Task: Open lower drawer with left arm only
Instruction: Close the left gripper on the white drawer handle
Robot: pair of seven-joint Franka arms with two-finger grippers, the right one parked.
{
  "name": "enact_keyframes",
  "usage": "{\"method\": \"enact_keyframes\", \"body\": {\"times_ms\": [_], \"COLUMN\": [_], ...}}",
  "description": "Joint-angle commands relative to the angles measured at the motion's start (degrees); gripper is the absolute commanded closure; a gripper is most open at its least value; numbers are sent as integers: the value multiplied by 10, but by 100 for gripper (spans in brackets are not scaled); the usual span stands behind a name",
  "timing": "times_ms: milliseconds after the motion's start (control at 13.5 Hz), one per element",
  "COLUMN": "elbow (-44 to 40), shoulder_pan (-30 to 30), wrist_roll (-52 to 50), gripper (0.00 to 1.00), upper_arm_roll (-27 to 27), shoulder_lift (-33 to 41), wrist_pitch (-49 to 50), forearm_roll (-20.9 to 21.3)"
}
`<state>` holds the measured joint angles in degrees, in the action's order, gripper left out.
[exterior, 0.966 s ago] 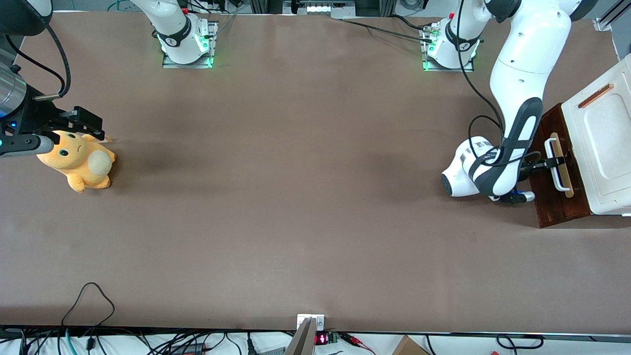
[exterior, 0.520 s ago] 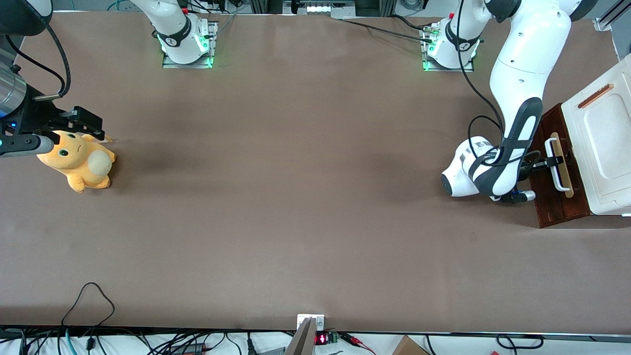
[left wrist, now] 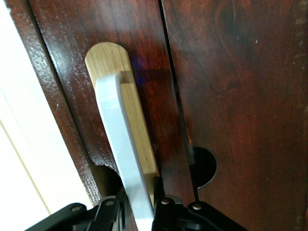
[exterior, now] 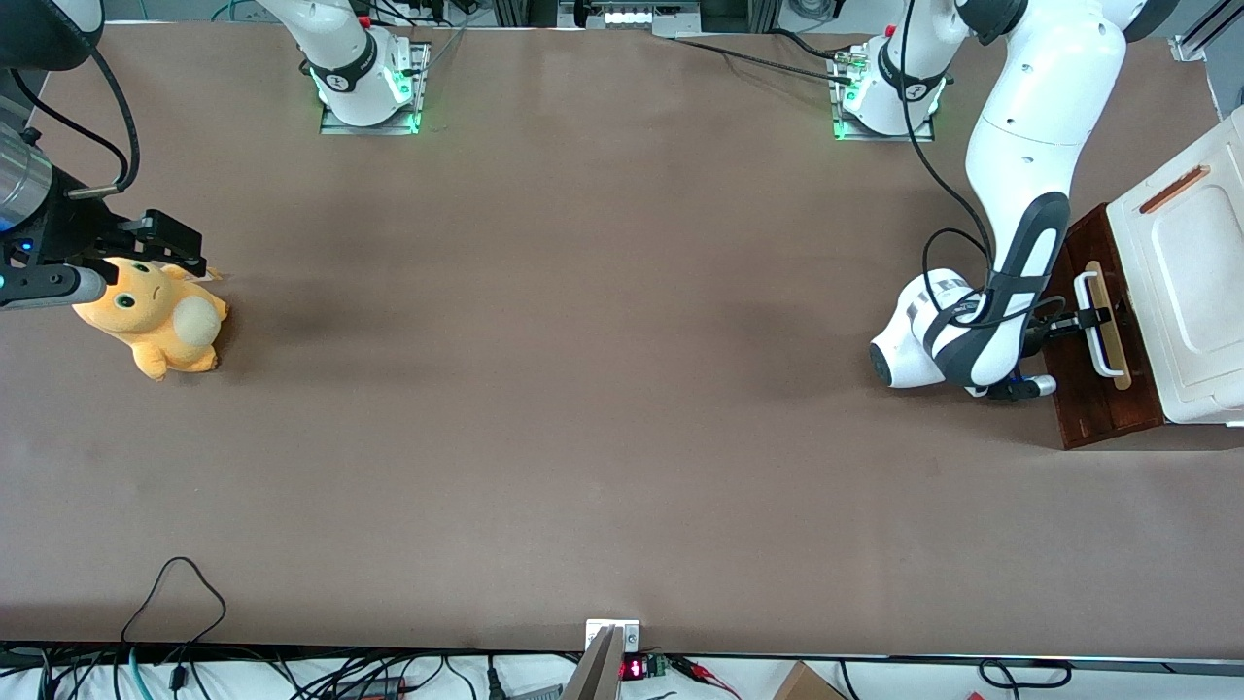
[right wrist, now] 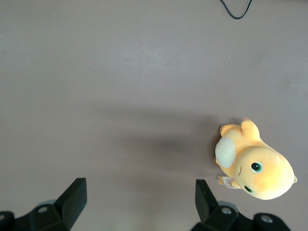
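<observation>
Claw on the handle, drawer not yet pulled

At the right edge of the front view, our claw (exterior: 1096, 319) is clamped on the white handle (left wrist: 124, 159) of the lower drawer (exterior: 1093, 365), beside the white box (exterior: 1191, 282). We judge the grasp done; the drawer looks barely out, so the pull remains.

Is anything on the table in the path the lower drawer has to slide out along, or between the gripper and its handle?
Nothing visible blocks either. The gripper sits at the white handle of the lower drawer, a finger on each side. Toward the parked arm's end, only bare table and the left arm show in the drawer's path.
</observation>
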<state>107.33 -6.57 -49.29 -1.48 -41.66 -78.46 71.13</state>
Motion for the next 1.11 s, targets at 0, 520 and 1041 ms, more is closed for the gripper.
{"method": "enact_keyframes", "body": {"times_ms": [0, 520, 1041], "elbow": [2, 2, 2], "shoulder_pan": [-8, -16, -27], "wrist_roll": [2, -5, -5], "gripper": [82, 82, 83], "upper_arm_roll": [-1, -1, -1], "shoulder_lift": [9, 6, 7], "wrist_pitch": [9, 15, 17], "forearm_roll": [9, 8, 4]}}
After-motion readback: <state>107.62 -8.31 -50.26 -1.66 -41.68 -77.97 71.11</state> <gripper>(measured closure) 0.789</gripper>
